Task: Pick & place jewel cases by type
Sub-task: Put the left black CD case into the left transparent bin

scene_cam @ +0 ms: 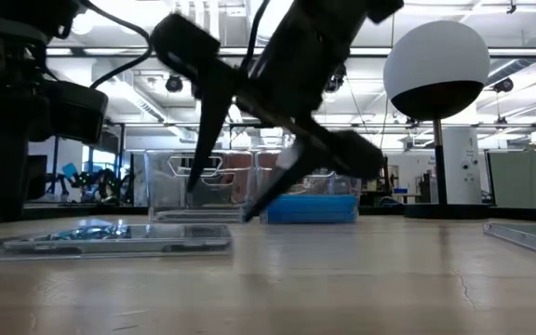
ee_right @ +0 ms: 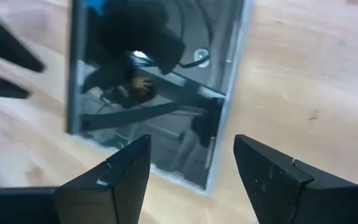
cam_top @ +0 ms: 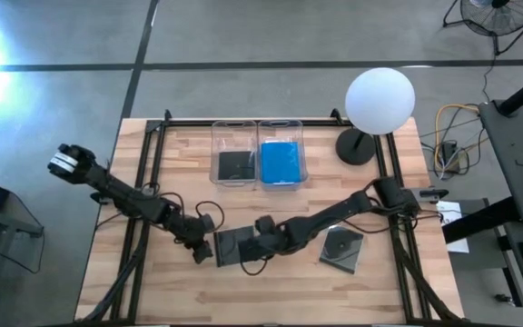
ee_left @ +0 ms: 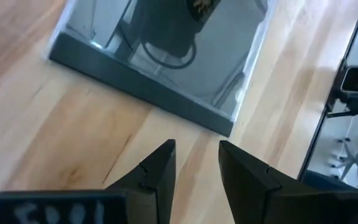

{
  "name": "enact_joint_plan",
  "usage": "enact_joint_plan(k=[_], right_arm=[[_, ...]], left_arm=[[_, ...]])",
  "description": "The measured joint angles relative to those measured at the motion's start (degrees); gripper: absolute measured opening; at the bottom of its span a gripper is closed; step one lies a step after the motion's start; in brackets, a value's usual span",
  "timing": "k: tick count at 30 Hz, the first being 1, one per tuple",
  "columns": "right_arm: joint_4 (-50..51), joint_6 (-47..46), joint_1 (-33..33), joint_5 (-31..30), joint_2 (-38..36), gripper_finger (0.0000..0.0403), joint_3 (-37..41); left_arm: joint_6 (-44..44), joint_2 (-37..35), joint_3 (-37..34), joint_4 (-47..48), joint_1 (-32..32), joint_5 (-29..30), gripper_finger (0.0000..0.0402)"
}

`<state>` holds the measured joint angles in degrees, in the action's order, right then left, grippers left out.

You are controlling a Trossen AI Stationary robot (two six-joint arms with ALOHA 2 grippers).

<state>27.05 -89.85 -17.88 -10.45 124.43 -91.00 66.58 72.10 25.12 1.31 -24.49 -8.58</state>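
Since it lies flat on the counter [cam_top: 271, 291]: we judge the dark jewel case [cam_top: 230, 245] light, stiff, glossy, likely slippery.
Where it is: between both grippers, front of centre.
Right gripper [ee_right: 191, 165]: we see its fingers apart, hovering above one edge.
Left gripper [ee_left: 196, 163]: fingers slightly apart, just beside the case.
Hold: we would pinch opposite thin edges, gently; brittle plastic.
Others: a second case [cam_top: 342, 248] to the right; black and blue cases in the bins [cam_top: 257, 127].
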Motion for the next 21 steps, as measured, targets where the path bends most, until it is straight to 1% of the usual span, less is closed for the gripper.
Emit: enact_joint_plan(k=[3,8,13,18,21], right_arm=[[0.1,-1.1,0.4,0.0,1.6,0.0224,0.1],[-0.7,-1.0,0.5,0.0,3.3,0.0224,0.0],[-7.6,0.8,0.6,2.8,4.7,0.0224,0.0],[-11.0,7.0,0.9,2.9,4.5,0.0224,0.4],[-11.0,7.9,1.3,3.5,3.9,0.0224,0.3]], left_arm=[[1.0,0.2,0.0,0.2,-1.4,1.9,0.0103],[2.4,2.3,0.0,0.2,-2.5,3.3,0.0104],[3.2,5.1,0.0,-1.9,-2.5,3.6,0.0104],[2.9,6.8,0.1,-3.4,-2.5,3.2,0.0104],[2.5,6.9,0.0,-3.6,-2.5,3.1,0.0104]])
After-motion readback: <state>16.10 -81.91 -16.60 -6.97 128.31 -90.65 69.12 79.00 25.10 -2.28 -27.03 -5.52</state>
